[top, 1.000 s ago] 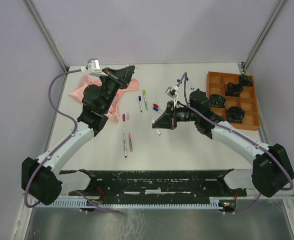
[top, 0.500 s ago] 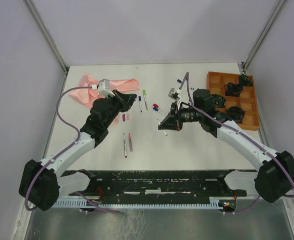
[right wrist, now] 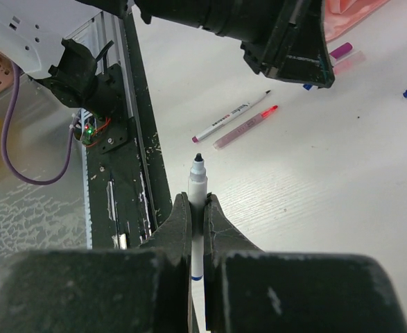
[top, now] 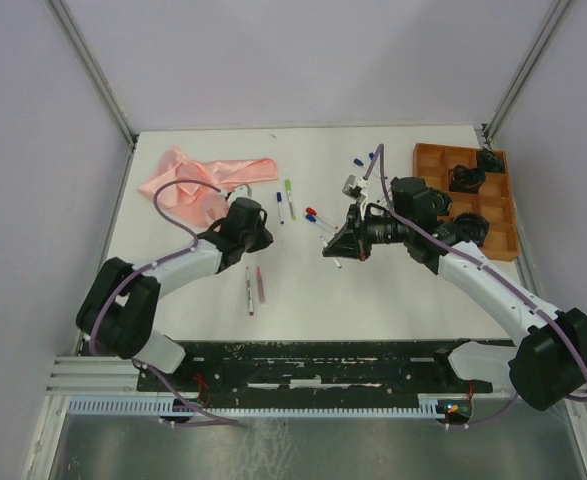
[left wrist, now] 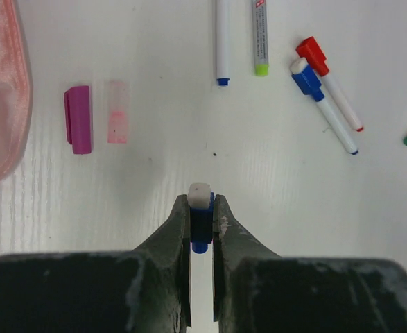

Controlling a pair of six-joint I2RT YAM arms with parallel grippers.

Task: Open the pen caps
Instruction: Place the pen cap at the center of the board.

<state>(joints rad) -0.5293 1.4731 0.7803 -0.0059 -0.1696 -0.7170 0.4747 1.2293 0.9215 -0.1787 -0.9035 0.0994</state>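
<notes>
Clamped almost fully shut, the left claw (left wrist: 201,208) is pinching a stubby blue cap (left wrist: 201,225) between its fingertips, with the cap's pale end poking out just past them. It is hanging over the white table (left wrist: 154,173), near the pink cloth (left wrist: 2,90).

Two loose caps are lying side by side next to the cloth. A purple cap (left wrist: 78,119) is sitting just beside the cloth's edge, and a pale pink cap (left wrist: 117,121) is resting on the side of the purple one facing away from the cloth, close to it but not touching.

Farther from the cloth, a blue-ended pen (left wrist: 222,41) and a green-ended pen (left wrist: 260,38) are lying parallel. Farther still, a red-capped pen (left wrist: 328,83) and a blue-capped pen (left wrist: 323,104) are lying against each other, caps together.

Well apart from the cloth, on the same side as those pens, the right claw (right wrist: 197,208) is squeezing shut on a white pen (right wrist: 197,182). The barrel is running straight out between the fingers, its dark bare tip is pointing away from the wrist, and a spot of blue is showing at its rear end. The pen is being held up off the table.

In the overhead view, two more pens (top: 255,288) are lying side by side on the table, nearer the arms' bases than the cloth.
</notes>
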